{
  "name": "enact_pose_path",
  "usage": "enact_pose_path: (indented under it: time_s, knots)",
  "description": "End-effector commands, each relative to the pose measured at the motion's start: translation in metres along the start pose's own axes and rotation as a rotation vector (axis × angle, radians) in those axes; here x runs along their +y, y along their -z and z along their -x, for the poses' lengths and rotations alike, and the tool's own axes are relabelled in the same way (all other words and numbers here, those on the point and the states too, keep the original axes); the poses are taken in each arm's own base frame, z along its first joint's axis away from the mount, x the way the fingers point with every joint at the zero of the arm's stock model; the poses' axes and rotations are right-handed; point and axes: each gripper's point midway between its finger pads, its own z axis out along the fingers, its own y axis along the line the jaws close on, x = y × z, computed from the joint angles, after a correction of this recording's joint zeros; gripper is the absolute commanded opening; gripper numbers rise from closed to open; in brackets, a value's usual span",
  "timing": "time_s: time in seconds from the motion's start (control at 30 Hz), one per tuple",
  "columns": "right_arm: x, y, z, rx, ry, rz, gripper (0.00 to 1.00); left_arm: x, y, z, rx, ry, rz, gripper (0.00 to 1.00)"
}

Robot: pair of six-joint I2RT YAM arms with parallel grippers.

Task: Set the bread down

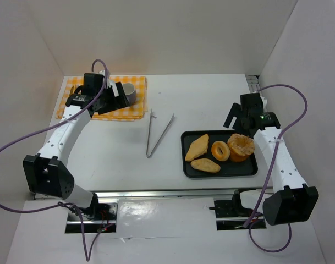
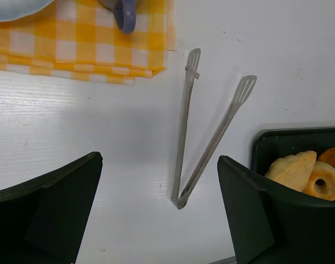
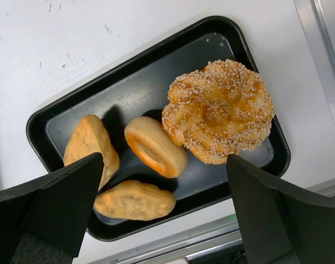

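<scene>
Hovering over the black tray [image 3: 134,91], my right pincer [image 3: 164,158] gapes wide and empty above the bread [image 3: 219,110], four pieces lying in that tray. My left pincer [image 2: 159,159], equally wide and empty, hangs well left of the tray, beyond the tongs [image 2: 183,137].

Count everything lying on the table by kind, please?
Bread pieces: 4 (crusted ring, doughnut, two oval buns)
Black tray: 1
Metal tongs: 1
Yellow checked cloth: 1
Cup: 1
Pale plate, edge only: 1
Total: 9
</scene>
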Motion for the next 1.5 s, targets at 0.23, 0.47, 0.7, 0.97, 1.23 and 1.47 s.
enact_pose_path:
  time_s: [0.23,0.47,0.7,0.97,1.23,1.47]
  knots:
    - [0.0,0.007,0.009,-0.056,-0.032,0.017,1.0,-0.022,0.015,0.009,-0.094,-0.101,0.007,0.99]
    - [-0.003,0.016,0.008,-0.068,-0.036,0.023,1.0,-0.064,-0.014,-0.061,0.124,-0.351,-0.033,0.99]
    - [0.003,0.021,0.003,-0.085,-0.044,0.083,1.0,-0.072,-0.048,-0.156,0.346,-0.44,-0.087,0.99]
    - [0.002,0.029,0.007,-0.105,-0.05,0.093,1.0,-0.046,-0.084,-0.213,0.489,-0.463,0.024,0.99]
    - [0.001,0.031,0.006,-0.105,-0.05,0.094,1.0,-0.051,-0.135,-0.212,0.466,-0.446,0.082,0.99]
    - [-0.002,0.032,0.001,-0.105,-0.05,0.094,1.0,-0.056,-0.173,-0.192,0.44,-0.446,0.103,0.83]
